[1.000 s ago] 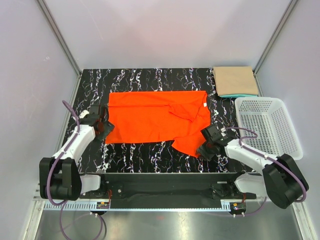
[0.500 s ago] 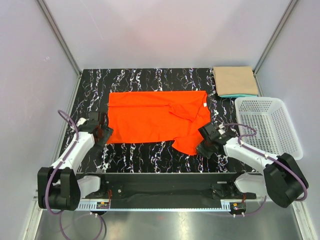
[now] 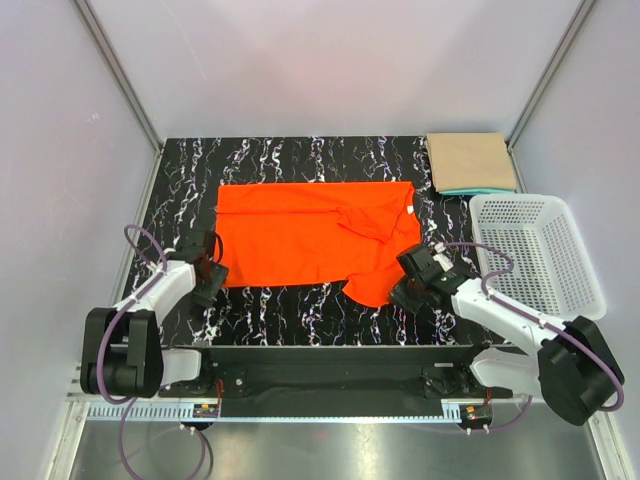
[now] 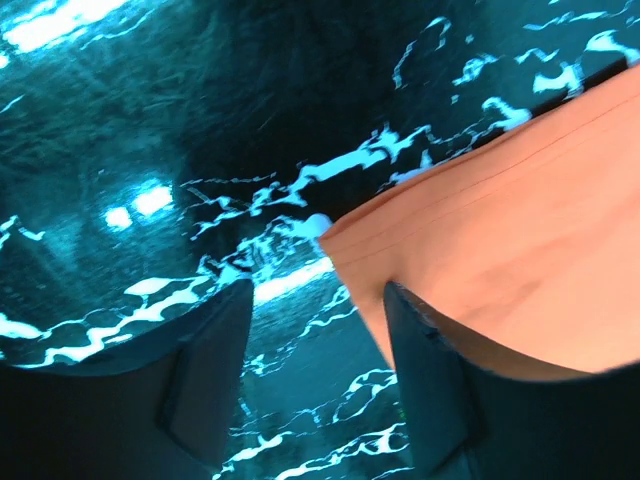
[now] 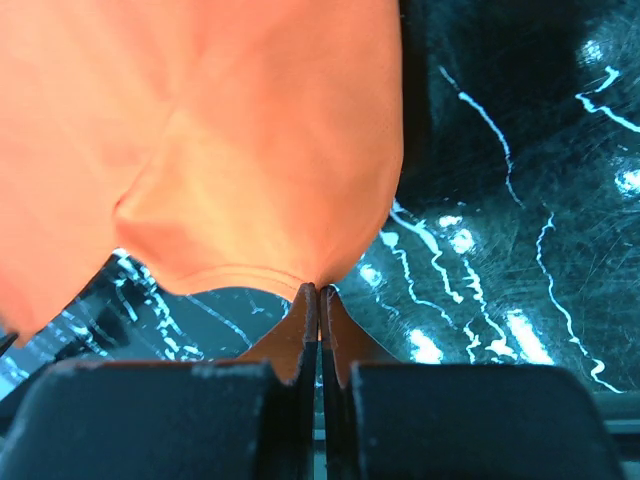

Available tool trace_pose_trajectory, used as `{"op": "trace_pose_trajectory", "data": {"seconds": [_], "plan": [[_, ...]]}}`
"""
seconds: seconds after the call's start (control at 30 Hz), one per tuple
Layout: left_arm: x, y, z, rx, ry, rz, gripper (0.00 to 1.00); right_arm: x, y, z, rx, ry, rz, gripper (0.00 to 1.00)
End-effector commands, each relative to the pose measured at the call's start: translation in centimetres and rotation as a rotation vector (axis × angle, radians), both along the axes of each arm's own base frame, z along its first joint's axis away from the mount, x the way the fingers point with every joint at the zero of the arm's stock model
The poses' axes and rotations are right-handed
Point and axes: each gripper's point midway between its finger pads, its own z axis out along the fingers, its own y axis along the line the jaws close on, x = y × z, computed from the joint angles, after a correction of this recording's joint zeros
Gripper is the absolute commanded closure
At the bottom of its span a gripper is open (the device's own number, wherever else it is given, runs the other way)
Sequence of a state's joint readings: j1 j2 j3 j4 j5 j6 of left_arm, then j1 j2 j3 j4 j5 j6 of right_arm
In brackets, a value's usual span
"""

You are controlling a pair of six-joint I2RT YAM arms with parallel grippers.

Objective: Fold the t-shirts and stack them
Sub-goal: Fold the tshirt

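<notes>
My right gripper (image 5: 320,300) is clamped on the near hem of the bright orange-red cloth t-shirt (image 3: 315,243), which is spread lengthwise left of the white plastic mesh basket (image 3: 510,199). My left gripper (image 4: 318,300), jaws apart, faces the shirt corner farthest from that basket.

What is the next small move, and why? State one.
Probably close the left gripper on the near-left corner of the orange t-shirt: the jaws stand open at that corner, while the right gripper already pinches the near-right hem.

The right gripper (image 3: 396,291) has clamped its jaws on the orange t-shirt (image 3: 310,240) hem; the left gripper (image 3: 212,274) moved nearer its corner.
</notes>
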State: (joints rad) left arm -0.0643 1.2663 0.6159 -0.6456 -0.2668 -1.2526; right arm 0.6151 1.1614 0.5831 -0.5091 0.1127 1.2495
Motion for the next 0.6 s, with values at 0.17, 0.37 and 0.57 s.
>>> {"op": "trace_pose_trajectory", "data": {"seconds": [0.17,0.37,0.57], "plan": [[0.0,1.4,0.1,0.067,-0.023,0.077,1.00,-0.2,-1.5,2.4,-0.064,-0.073,0.025,1.00],[1.7,1.0,3.6,0.092,-0.132,0.023,1.00,0.4,-0.7,3.7,-0.030,-0.134,0.066,1.00],[3.7,0.7,5.6,0.114,-0.149,-0.015,1.00,2.9,-0.1,6.0,-0.063,-0.239,0.107,1.00]]}}
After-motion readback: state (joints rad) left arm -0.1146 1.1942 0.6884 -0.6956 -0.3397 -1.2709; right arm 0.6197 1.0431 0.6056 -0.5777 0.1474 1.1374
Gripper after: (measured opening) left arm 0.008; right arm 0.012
